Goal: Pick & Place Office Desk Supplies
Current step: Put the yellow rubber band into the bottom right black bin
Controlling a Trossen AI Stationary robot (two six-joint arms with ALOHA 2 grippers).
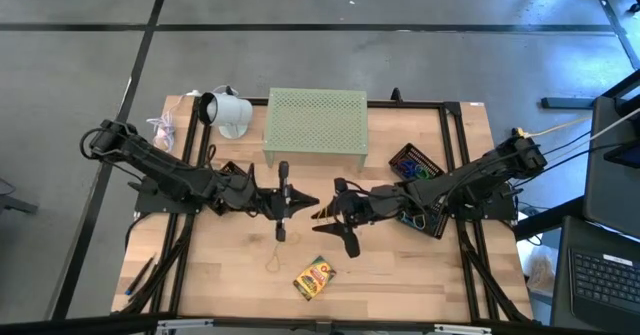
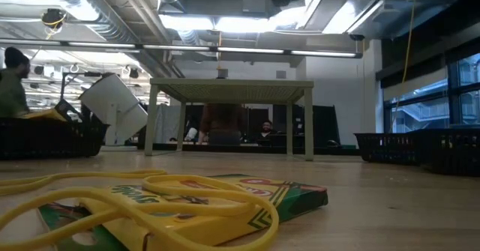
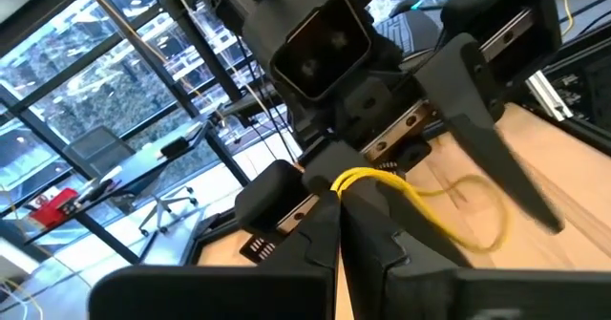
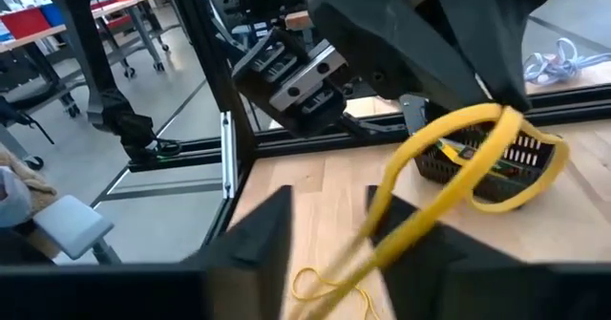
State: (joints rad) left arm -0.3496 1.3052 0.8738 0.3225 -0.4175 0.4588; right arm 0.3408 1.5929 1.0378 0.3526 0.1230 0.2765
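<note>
Entry: band transfer, mid-counter.

Counter (image 1: 430, 275): pale green perforated stand (image 1: 315, 125) at the middle of the far edge. A black mesh tray (image 1: 412, 165) with coloured clips sits toward the right edge, under my right arm.

Near edge, middle: a yellow-green box (image 1: 315, 278) lies flat. A second loose band (image 1: 274, 265) lies just beside it on the left-edge side. Neither is part of this step.

Both arms meet over the middle of the counter, tips almost touching.

Left gripper (image 1: 300, 203): my fingers are pinched together on one end of a yellow rubber band (image 3: 417, 203). The rest of the band loops free toward the other arm, held up off the wood.

Right gripper (image 1: 337, 215): fingers partly open. The right wrist view shows the band running through the gap between them, not yet gripped.

Judgement: this is a hand-over, left to right.

How to do it well:
- Hold the left pinch firm until the right fingers are fully closed on the band; it is thin and springy and would slip out of a partial grip.
- Close the right fingers on the straight run of band, not the floppy loop, and clear of the left fingertips so the two sets do not clash.
- Keep the band lightly taut. Too much stretch and it snaps away on release.
- Open the left only after the right has it, then back straight out.

Risk: the band drops onto the pair lying at the near edge.
</note>
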